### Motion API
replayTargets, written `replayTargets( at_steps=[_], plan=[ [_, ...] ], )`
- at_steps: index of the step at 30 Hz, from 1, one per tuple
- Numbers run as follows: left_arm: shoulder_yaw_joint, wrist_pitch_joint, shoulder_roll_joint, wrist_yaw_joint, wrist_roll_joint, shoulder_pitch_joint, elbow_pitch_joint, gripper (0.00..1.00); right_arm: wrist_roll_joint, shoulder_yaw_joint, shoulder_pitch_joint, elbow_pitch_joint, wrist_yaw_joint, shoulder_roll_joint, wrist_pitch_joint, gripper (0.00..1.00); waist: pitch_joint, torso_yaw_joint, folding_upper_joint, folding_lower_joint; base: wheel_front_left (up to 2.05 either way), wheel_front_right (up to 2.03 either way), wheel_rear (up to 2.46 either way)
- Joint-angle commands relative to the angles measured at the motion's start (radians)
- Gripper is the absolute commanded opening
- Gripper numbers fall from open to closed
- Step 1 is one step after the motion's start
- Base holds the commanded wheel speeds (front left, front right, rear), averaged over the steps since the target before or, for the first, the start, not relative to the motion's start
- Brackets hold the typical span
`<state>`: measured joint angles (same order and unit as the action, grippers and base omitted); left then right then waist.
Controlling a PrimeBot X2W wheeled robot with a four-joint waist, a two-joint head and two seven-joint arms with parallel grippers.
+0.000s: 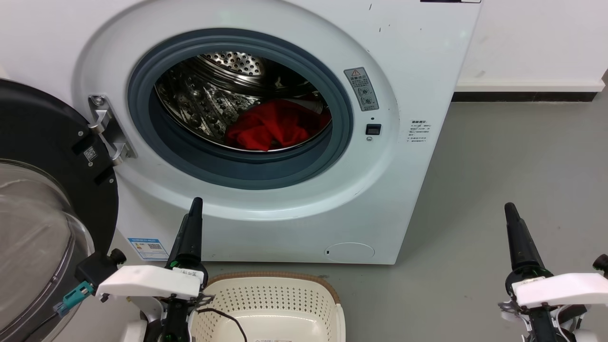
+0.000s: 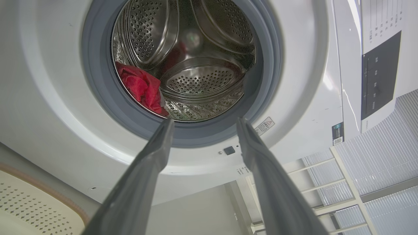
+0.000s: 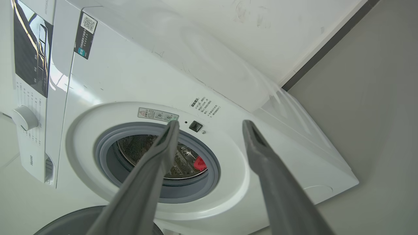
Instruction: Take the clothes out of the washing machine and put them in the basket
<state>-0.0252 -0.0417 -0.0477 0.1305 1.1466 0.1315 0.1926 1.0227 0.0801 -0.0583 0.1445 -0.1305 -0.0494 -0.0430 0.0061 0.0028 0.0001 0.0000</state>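
Washing machine [image 1: 418, 71]: stands on the grey floor [image 1: 498, 180] with its round opening uncovered, so the drum can be reached straight from the front
Door [image 1: 47, 190]: swung wide to the washing machine's left on its hinge; my guess is that it sits there to keep the opening free for an arm
Drum [image 1: 199, 99]: perforated steel inside the washing machine, holding one red heap and nothing else I can make out
Clothes [image 1: 273, 127]: bunched red fabric low in the drum, toward the right of the washing machine's opening and just behind the grey seal [image 1: 237, 166]; nothing is gripping it
Basket [image 1: 270, 297]: on the floor just in front of the washing machine, below the opening; probably put there so a garment pulled out has a short way to drop
Basket contents: no clothing; a thin black cable [image 1: 228, 318] crosses its left side, and I cannot tell whether it lies inside
Left gripper [image 2: 205, 121]: before the washing machine, below the opening's lower left, fingers aimed up at it, jaws spread with nothing between them
Right gripper [image 3: 211, 123]: off the washing machine's right front corner, well apart from the opening, jaws likewise spread and empty
Task standing: nothing taken out yet; the left arm looks better placed to reach in
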Motion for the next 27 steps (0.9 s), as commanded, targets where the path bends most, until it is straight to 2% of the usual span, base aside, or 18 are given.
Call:
replayTargets(
  at_steps=[1,11,27],
  plan=[
    [-0.005,-0.009,-0.003,0.000,-0.032,0.032,-0.019,1.00,-0.034,-0.004,-0.008,-0.022,0.000,-0.002,-0.008,1.00,0.000,0.000,-0.0001,0.0000,0.00,0.00,0.00],
    [-0.035,-0.043,-0.003,-0.003,-0.204,0.044,-0.020,1.00,-0.235,-0.013,0.002,-0.042,0.000,-0.002,-0.042,1.00,-0.001,0.001,-0.0001,0.0000,0.00,0.00,0.00],
    [-0.084,-0.091,-0.003,-0.037,-0.448,0.069,-0.010,1.00,-0.513,-0.018,0.007,-0.045,0.000,-0.002,-0.091,1.00,-0.002,0.001,-0.0001,0.0000,0.00,0.00,0.00]
  ],
)
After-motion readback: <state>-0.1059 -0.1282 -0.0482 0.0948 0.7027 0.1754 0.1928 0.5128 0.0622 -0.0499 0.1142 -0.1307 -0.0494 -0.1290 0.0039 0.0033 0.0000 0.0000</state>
